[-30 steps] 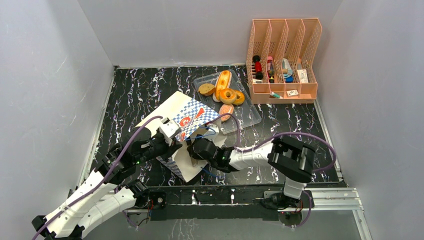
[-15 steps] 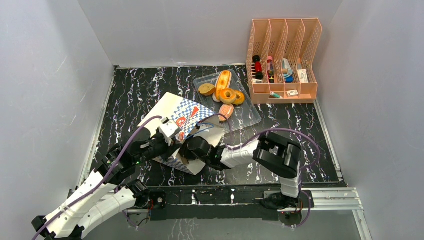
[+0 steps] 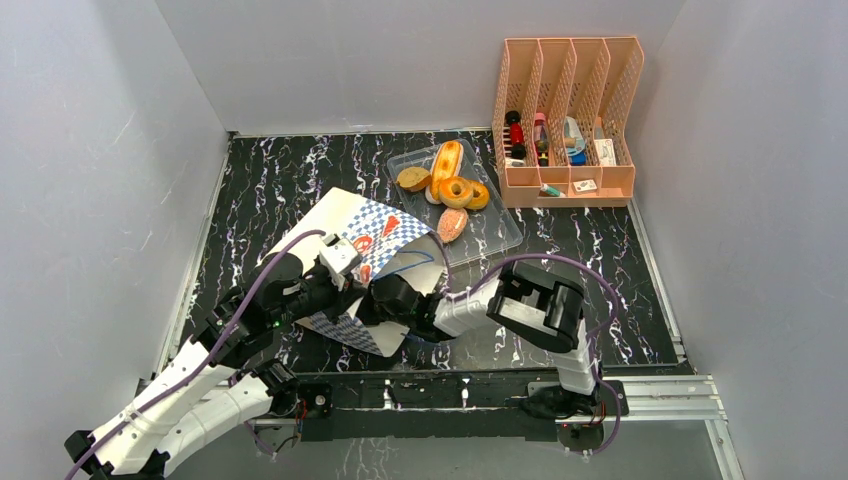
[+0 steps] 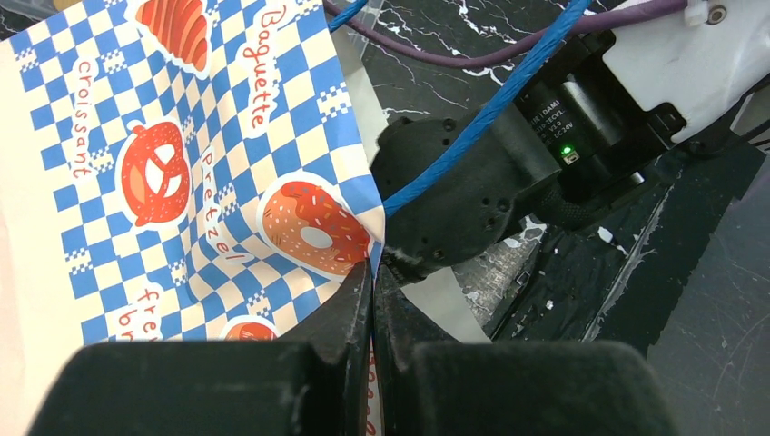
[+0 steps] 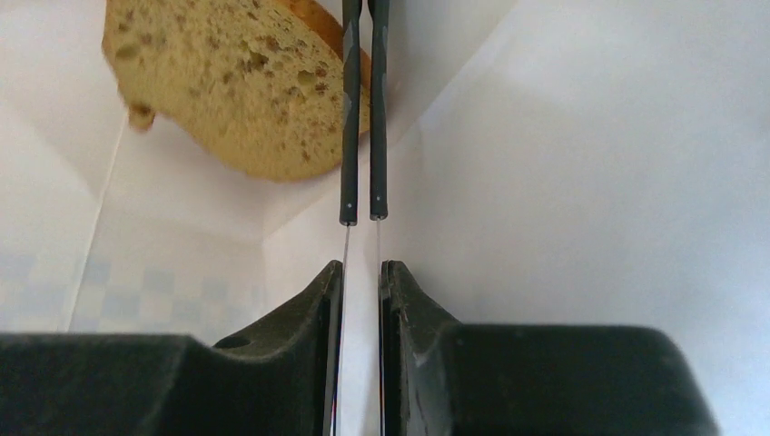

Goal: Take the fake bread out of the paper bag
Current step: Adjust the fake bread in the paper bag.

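Bread slice (image 5: 238,86) lies just ahead of my right tool (image 5: 361,271), pressed together inside the paper bag (image 4: 186,136); my left tool (image 4: 373,274) pinches the bag's edge.

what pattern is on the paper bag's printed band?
Blue-and-white checks with orange pastry logos on the paper bag; it shows best in the left wrist view.

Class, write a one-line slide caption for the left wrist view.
Left pincer pinches the checkered paper bag by its edge, the right arm close beside it.

Left gripper (image 4: 373,272) jaws pinch the paper bag (image 4: 182,163) edge.
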